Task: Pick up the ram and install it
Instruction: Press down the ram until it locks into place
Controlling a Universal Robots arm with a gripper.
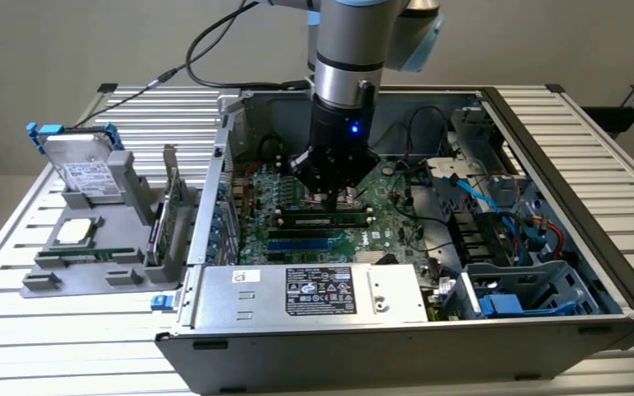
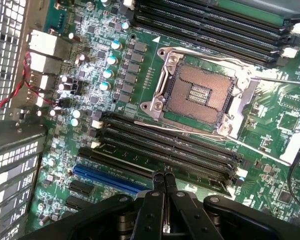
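In the exterior view, the ram point(image 1: 323, 219), a long green stick with black chips and a pale label, lies along a memory slot on the motherboard point(image 1: 295, 194) inside the open computer case. My gripper point(image 1: 333, 198) hangs straight down over its middle, fingertips at its upper edge. In the wrist view the gripper point(image 2: 164, 179) is shut, both black fingers point(image 2: 157, 187) pressed together with nothing between them. They sit at the near edge of the black memory slots point(image 2: 164, 142). I cannot tell whether the fingertips touch the stick.
An open processor socket point(image 2: 199, 95) lies beyond the slots, and a blue slot point(image 2: 107, 177) lies beside them. The case walls point(image 1: 581, 198), the power supply point(image 1: 317, 293) and blue cables point(image 1: 494, 206) ring the board. A grey holder point(image 1: 86, 264) at the exterior view's left carries a drive point(image 1: 86, 173), a silver chip point(image 1: 78, 231) and a card point(image 1: 168, 214).
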